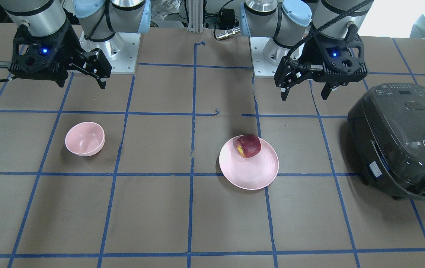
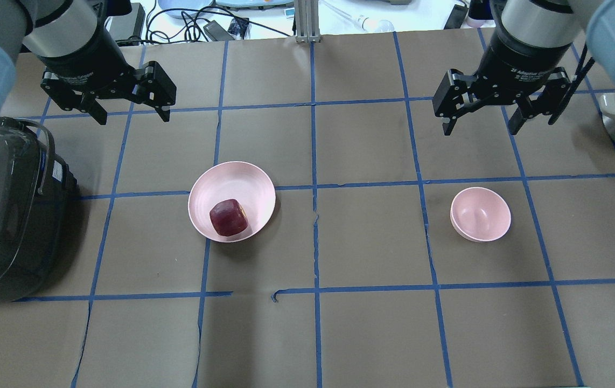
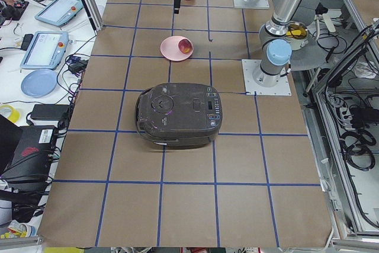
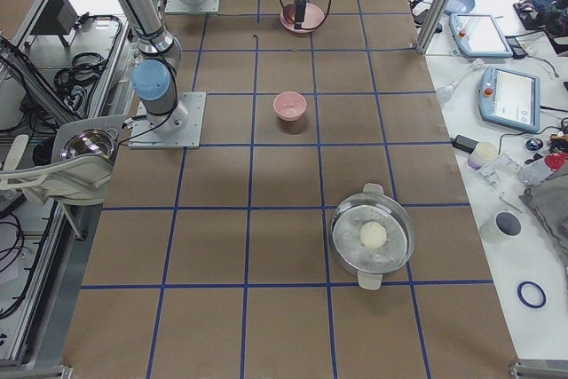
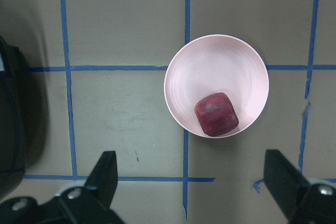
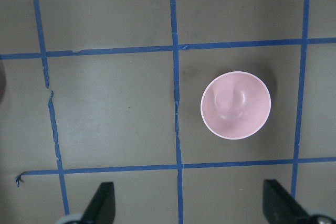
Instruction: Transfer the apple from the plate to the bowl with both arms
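Brown paper ruled into squares with blue tape is spread over the table [image 2: 340, 334], and the task is judged not yet begun. The apple [image 2: 228, 217] is seated on the pale pink plate [image 2: 243, 178], off-centre toward the rim nearest the robot, so it is exposed for a grasp from above. The left hand [image 2: 134, 117] is held high, well apart from the plate, fingers spread wide and nothing gripped; plate and apple are framed in its wrist view, which suggests a sighting pose. The empty bowl [image 2: 480, 214] is set well apart from the plate, on the right arm's side. The right hand [image 2: 480, 129] is likewise released and empty, presumably placed to receive the apple. A dark rice cooker [image 2: 0, 215] is stood on the plate's opposite side.
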Controlling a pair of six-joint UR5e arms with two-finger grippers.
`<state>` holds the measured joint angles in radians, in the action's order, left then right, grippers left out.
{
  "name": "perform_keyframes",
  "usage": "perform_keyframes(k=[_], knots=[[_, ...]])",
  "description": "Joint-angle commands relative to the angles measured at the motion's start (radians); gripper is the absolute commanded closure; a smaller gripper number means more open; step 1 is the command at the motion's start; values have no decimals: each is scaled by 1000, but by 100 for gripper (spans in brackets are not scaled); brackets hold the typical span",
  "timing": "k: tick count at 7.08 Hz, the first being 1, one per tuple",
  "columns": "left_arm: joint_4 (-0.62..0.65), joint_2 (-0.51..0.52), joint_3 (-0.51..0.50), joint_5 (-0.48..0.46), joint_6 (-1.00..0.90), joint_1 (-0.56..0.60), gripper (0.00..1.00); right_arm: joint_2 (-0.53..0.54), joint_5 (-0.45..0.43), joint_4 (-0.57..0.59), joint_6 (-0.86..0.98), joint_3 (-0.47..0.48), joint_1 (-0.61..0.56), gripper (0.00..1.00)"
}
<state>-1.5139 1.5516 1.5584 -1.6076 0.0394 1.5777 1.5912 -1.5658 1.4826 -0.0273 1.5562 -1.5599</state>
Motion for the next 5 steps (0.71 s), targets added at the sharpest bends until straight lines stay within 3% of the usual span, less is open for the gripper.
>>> perform_keyframes(k=[1,3,5], knots=[[0,-10,11,5,58,1,0,-5,0,4,0,1,0,0],[10,4,67,15,129,1,1,-52,4,24,0,25,21,0],[198,21,220,118,189,4,1,-74,1,33,109,106,70,0]])
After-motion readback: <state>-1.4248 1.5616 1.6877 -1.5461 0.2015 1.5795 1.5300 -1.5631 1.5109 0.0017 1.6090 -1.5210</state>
